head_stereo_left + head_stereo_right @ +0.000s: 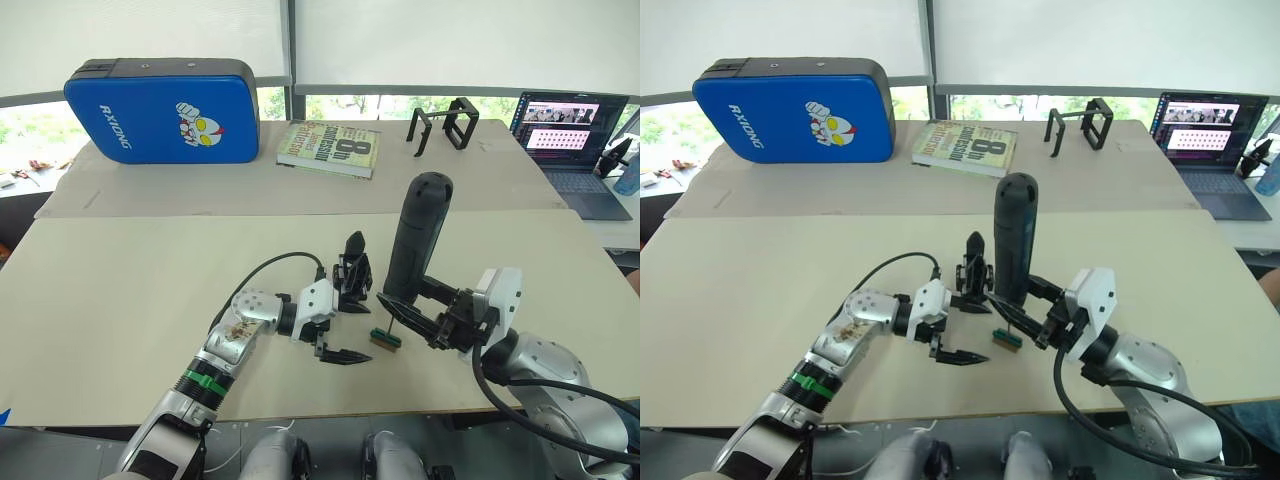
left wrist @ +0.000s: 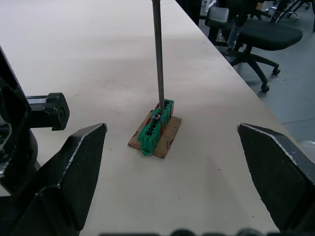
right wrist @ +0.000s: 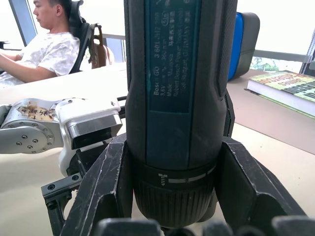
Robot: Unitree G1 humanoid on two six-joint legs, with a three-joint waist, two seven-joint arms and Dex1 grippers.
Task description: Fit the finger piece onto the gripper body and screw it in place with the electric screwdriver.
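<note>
the right gripper (image 1: 425, 318) is clamped around the lower part of the electric screwdriver (image 1: 415, 235), which stands upright over the near cream table (image 1: 120, 300), its rounded top uppermost. the right wrist view shows the two fingers (image 3: 106, 187) pressed against either side of the screwdriver barrel just above its collar. the thin metal bit (image 2: 157, 54) comes straight down onto a small green block (image 2: 156, 127), which sits on a scrap of brown card (image 2: 165, 145) lying flat on the table. the left gripper (image 1: 340, 325) has its fingers spread wide apart with nothing between them; one finger (image 1: 343, 354) lies low just beside the green block and the other reaches toward the gripper body (image 1: 353, 277). the gripper body stands on the table just to the left of the screwdriver, with the finger piece (image 1: 354, 246) pointing up from its top. on the far table lie a blue case (image 1: 160, 108), a book (image 1: 328, 148) and open black frames (image 1: 445, 125), with a laptop (image 1: 570, 130) at the far right. a person (image 3: 44, 46) sits in a chair beyond the table in the right wrist view.
</note>
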